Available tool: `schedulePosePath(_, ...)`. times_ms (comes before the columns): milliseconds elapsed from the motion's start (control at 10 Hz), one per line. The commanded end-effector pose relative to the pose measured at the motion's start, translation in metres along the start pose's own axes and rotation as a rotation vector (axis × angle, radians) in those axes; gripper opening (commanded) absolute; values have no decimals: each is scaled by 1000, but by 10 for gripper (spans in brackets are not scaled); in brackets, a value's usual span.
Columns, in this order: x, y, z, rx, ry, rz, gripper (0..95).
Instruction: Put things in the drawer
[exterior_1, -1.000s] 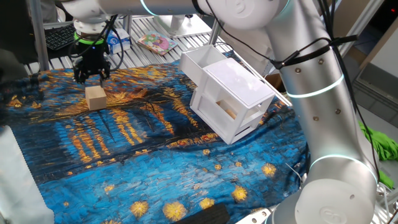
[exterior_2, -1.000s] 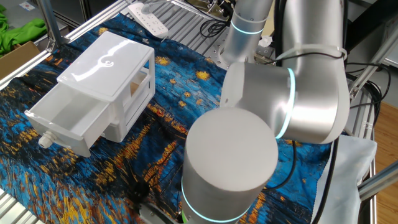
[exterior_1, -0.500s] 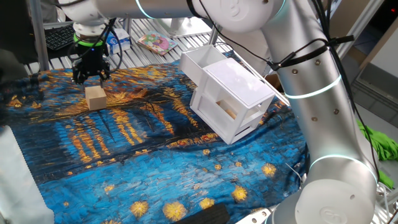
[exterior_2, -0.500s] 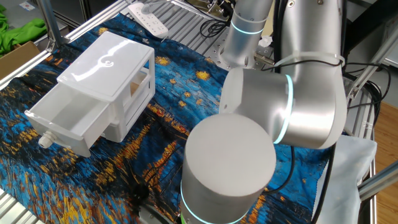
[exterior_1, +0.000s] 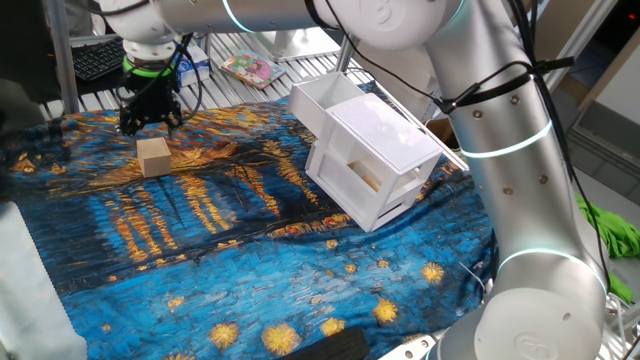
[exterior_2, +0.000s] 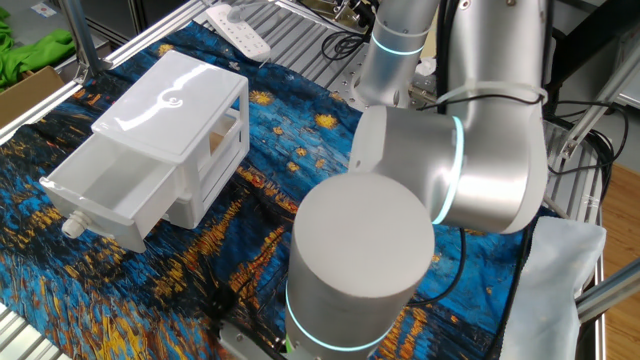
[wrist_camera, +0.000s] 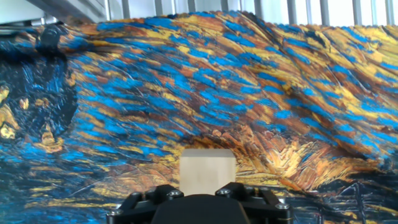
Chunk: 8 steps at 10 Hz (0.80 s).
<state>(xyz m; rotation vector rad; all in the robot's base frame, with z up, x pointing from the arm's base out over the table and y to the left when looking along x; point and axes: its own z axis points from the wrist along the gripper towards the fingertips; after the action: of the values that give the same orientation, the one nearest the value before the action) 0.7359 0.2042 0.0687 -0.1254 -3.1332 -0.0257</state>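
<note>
The gripper (exterior_1: 150, 122) points straight down at the far left of the cloth, its black fingers (exterior_1: 127, 124) spread apart with nothing between them. Just below it sits the tan cube block (exterior_1: 153, 156), resting flat on the starry-night patterned cloth (exterior_1: 230, 260); the fingertips hang a little above the block's top and do not touch it. In the hand view the block (wrist_camera: 207, 172) appears at the bottom centre, directly ahead of the black gripper body (wrist_camera: 199, 205), which cuts off the block's lower edge; the fingertips themselves are out of that picture.

Well apart from the block, toward the right of the cloth, stands the white two-drawer cabinet (exterior_1: 375, 165), tilted, with its upper drawer (exterior_1: 325, 105) pulled out. From the other fixed view the open drawer (exterior_2: 105, 195) shows a bare white interior, while the arm's large silver joints (exterior_2: 360, 270) fill the foreground and hide most of the gripper, and the block is not in view.
</note>
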Motion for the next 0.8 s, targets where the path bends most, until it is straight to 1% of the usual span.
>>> schedulePosePath(100,-1,1,3,-4,2,0,760)
schedulePosePath(800,-4,4,18,-5,-9,27,760)
